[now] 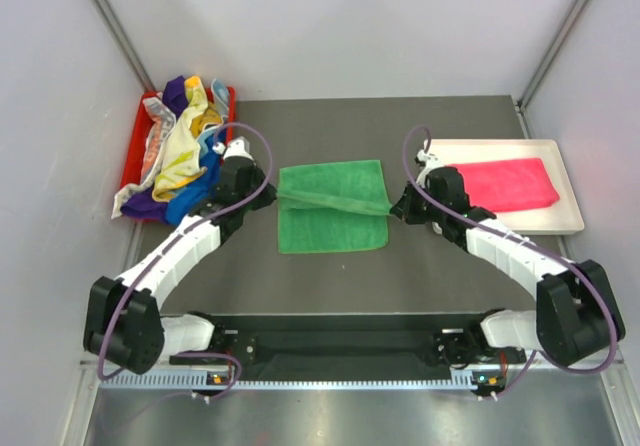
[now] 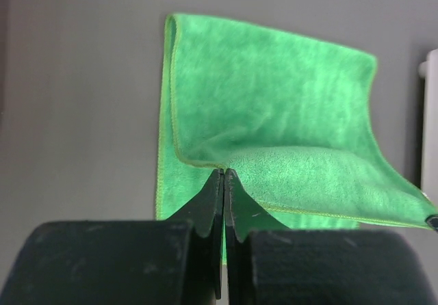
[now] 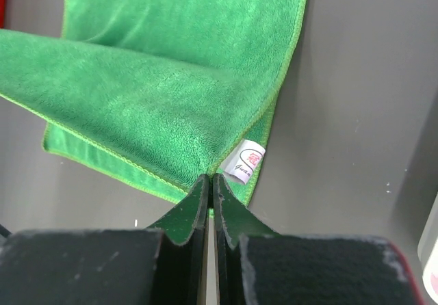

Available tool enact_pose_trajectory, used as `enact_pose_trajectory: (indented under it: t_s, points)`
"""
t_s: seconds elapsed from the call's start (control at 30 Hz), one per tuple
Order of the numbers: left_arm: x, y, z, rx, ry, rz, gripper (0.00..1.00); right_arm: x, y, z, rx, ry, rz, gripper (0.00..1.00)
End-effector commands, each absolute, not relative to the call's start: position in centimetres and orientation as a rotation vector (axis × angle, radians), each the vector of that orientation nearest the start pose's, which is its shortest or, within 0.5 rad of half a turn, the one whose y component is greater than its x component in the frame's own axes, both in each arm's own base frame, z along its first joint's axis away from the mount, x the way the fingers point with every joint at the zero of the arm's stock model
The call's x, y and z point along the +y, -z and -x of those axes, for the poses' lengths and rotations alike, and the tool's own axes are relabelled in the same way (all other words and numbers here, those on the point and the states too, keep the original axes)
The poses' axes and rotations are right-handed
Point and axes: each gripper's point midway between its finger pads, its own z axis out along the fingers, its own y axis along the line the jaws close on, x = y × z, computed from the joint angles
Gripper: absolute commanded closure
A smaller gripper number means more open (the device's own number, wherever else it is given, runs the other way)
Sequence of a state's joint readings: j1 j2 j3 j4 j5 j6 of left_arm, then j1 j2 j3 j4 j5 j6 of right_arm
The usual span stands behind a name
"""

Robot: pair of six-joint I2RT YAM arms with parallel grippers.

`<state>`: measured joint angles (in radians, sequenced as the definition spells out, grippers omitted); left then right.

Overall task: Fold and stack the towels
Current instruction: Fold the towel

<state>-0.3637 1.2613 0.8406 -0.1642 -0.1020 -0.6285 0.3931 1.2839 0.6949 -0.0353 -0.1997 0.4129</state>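
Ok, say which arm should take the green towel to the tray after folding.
Right, likely: the right gripper, shut on the green towel, is nearest the white tray holding the pink towel.

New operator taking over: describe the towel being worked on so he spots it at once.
On the dark table, look between the red bin of crumpled cloths at far left and the white tray at right. The green towel lies there alone, partly folded over. It is the only plain green one, pinched at each side by the left gripper and right gripper.
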Motion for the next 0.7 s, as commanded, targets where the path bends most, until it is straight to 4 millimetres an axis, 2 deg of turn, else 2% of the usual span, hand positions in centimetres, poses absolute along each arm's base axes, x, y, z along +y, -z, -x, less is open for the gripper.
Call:
enact_pose_trajectory:
  t_s: [0.0, 0.1, 0.13, 0.2, 0.23, 0.43, 0.67]
  points:
    - [-13.4, -18.3, -35.0, 2.094, 0.444, 0.323, 1.0, 18.9, -13.1, -30.7, 2.196, -0.686, 0.116, 1.0]
    - [-13.2, -16.6, -33.9, 2.131, 0.445, 0.337, 1.0, 19.1, -11.7, -29.6, 2.225, -0.702, 0.117, 1.0]
    - [-13.0, -15.2, -33.3, 2.157, 0.434, 0.341, 1.0, 19.0, -10.9, -29.2, 2.237, -0.702, 0.117, 1.0]
    - [-12.9, -14.0, -32.7, 2.173, 0.438, 0.352, 1.0, 19.3, -9.8, -28.5, 2.265, -0.705, 0.125, 1.0]
    - [-12.8, -12.5, -32.0, 2.205, 0.432, 0.359, 1.0, 19.4, -9.4, -28.4, 2.262, -0.707, 0.127, 1.0]
    - [-13.2, -7.8, -29.5, 2.294, 0.484, 0.391, 1.0, 19.7, -6.4, -27.0, 2.323, -0.697, 0.133, 1.0]
    - [-14.0, -5.5, -28.1, 2.354, 0.523, 0.394, 1.0, 19.7, -4.3, -26.2, 2.376, -0.682, 0.133, 1.0]
